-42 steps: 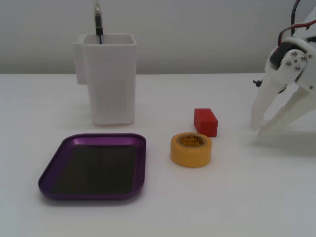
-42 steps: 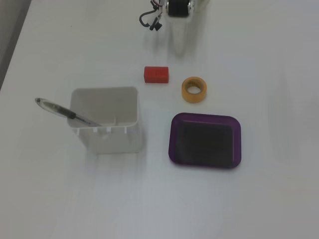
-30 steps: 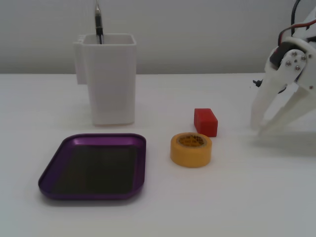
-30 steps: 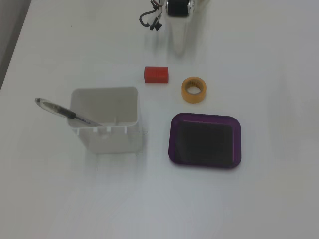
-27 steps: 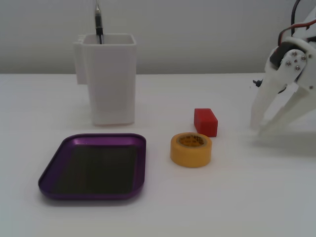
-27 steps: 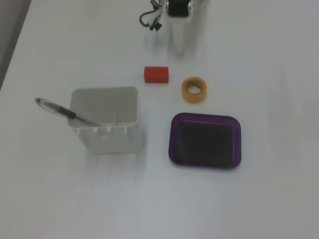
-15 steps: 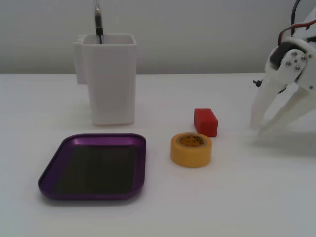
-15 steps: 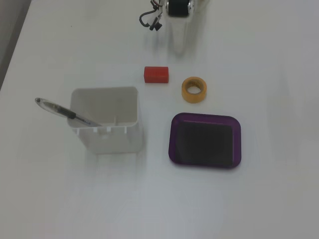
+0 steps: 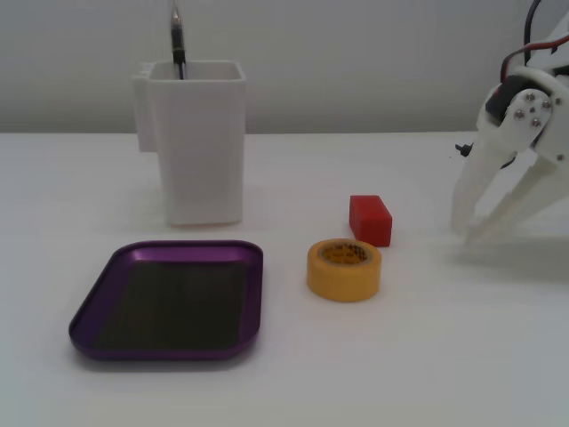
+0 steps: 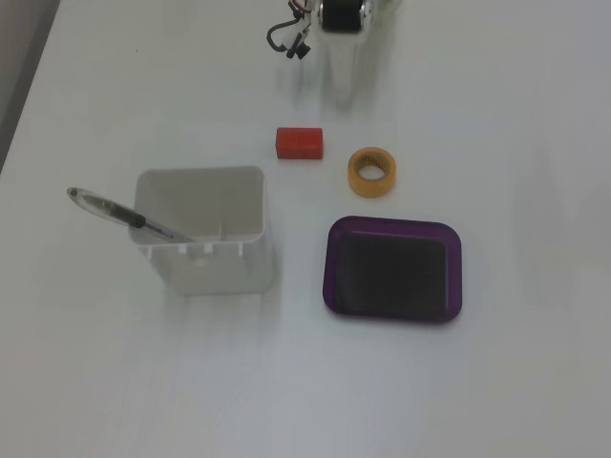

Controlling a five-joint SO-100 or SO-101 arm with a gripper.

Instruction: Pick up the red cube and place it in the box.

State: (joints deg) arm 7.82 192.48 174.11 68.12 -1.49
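- Your gripper (image 9: 468, 233) hangs at the right edge of a fixed view, its two white fingers shut together with nothing between them and the tips low over the white worktop (image 9: 444, 356).
- In another fixed view the gripper (image 10: 344, 91) enters from the top edge of the worktop; there its white fingers blend into the surface, so you cannot judge the gap.
- The red cube (image 9: 370, 219) lies on the worktop, apart from the fingertips, toward the side where the arm stands; from above, the cube (image 10: 300, 142) sits just below the gripper and a little to its left.
- The yellow tape roll (image 9: 344, 269) lies flat just beside the cube, close but not clearly touching.
- The box (image 9: 89, 311), a purple tray with a dark bottom, holds nothing; from above, it (image 10: 329, 277) lies past the roll, away from the arm.
- A tall white container (image 9: 197, 142) stands upright near the box, with a pen (image 10: 124, 215) leaning in it.
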